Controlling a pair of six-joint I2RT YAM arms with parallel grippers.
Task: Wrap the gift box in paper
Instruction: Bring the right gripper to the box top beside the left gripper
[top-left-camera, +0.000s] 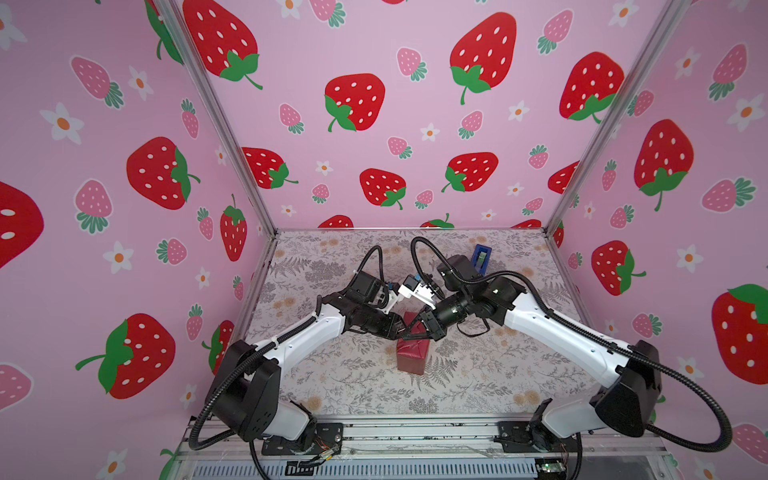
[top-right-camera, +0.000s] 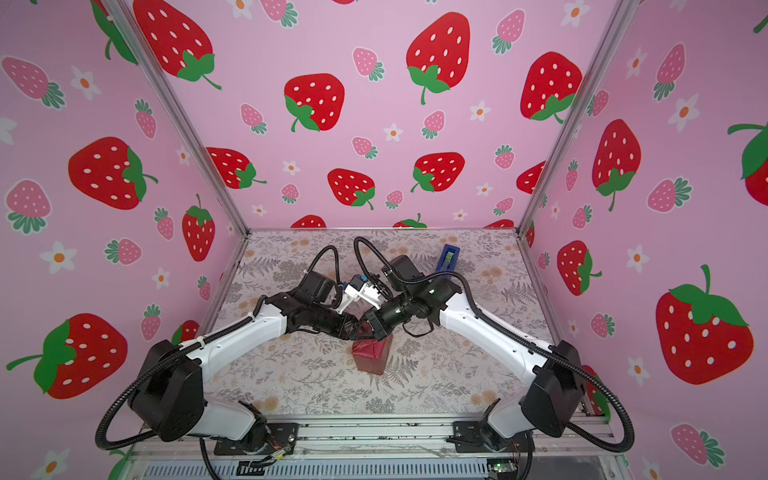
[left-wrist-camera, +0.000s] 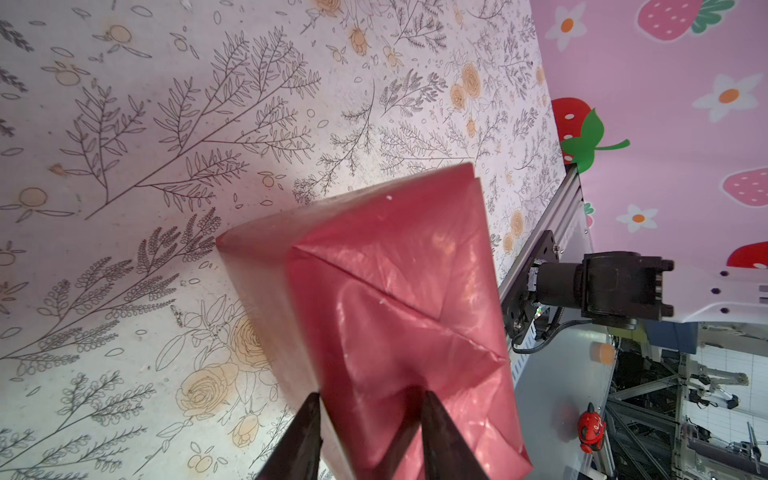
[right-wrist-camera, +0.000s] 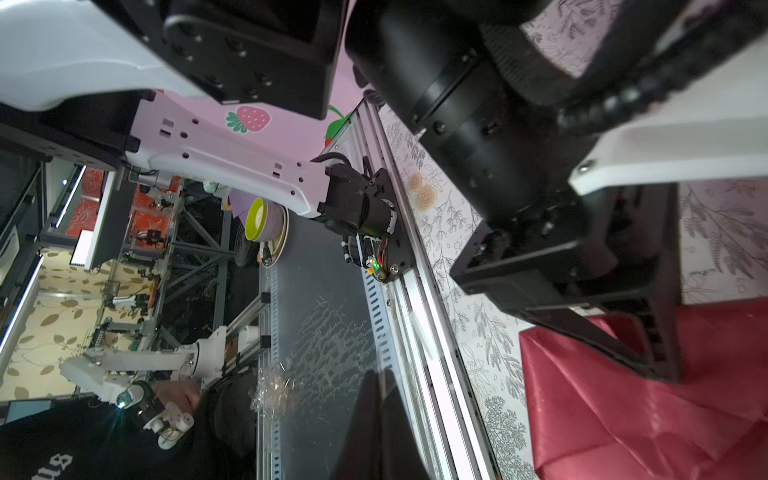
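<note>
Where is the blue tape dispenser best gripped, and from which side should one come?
Grip the tape dispenser across its two broad side faces, near the top, coming from above. It seems to stand on edge and looks thin, so the jaws should span it. Its lower part is hidden, so a low grip cannot be judged.

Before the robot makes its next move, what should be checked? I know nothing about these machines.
1. Does the paper cover the gift box: ok; no dark cardboard shows in any view.
2. End flaps folded in: ok; diagonal creases show in the left wrist view.
3. Flaps taped down: cannot tell; no tape shows on them.
4. Hold of the left claw: cannot tell; its fingers straddle the folded end.
5. Is the right claw shut: ok; whether it touches the paper, cannot tell.
6. Reach to the tape dispenser: probably ok; it stands at the back of the table.
</note>
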